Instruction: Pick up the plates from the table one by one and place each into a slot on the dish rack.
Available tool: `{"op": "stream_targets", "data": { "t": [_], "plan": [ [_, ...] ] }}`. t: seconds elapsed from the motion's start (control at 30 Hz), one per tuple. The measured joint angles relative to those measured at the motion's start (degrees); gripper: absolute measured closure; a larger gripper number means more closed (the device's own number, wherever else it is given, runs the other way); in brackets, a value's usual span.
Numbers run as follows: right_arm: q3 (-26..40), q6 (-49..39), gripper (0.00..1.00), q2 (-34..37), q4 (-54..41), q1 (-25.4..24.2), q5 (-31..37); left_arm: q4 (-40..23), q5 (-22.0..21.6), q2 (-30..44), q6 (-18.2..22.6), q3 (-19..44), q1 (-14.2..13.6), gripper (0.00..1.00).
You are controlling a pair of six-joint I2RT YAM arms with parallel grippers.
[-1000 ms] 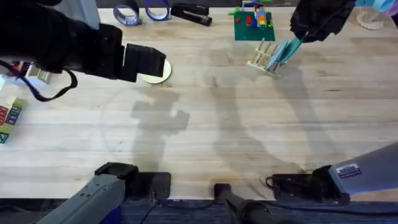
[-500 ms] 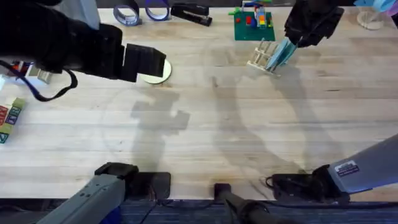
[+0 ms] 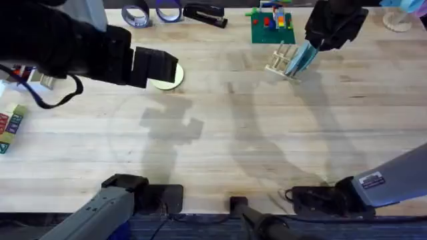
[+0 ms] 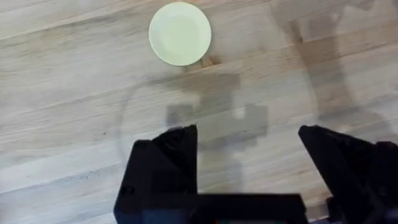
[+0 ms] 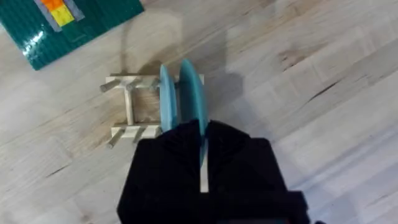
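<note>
Right gripper (image 5: 200, 155) pinches a thin turquoise plate (image 5: 191, 93) in the pegged wooden rack (image 5: 132, 109) (green baseplate (image 5: 68, 25) nearby); left gripper (image 4: 249, 162) gapes above grainy table (image 4: 74, 93), round yellow plate (image 4: 180, 33) beyond.

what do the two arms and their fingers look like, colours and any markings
Both arms are black toward the wrist, with blocky black fingers. The left gripper is boxy and matte, with dark cables looping beside its arm. The right gripper is equally dark. Near the bases the links turn grey, and the right arm's link carries a small white label.

Both arms are black and blocky, with grey base links, the right arm's white-labelled (image 3: 373, 181).
</note>
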Motion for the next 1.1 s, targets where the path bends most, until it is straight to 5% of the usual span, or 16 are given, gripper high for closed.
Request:
{"op": "stream_targets", "data": {
  "t": [0.7,0.97,1.1],
  "plan": [
    [0.16,-0.78,0.864,0.0,-0.05,0.31,-0.02,0.0,0.0,0.0,0.02,0.0,0.0,0.008],
    [2.4,-4.11,0.655,-3.76,-0.14,2.3,-0.02,0.0,0.0,0.0,0.0,0.0,0.0,0.008],
    [3.25,-6.73,0.459,-7.83,-0.14,4.89,0.0,0.0,0.0,0.0,0.0,0.0,0.0,0.008]
  ]
}}
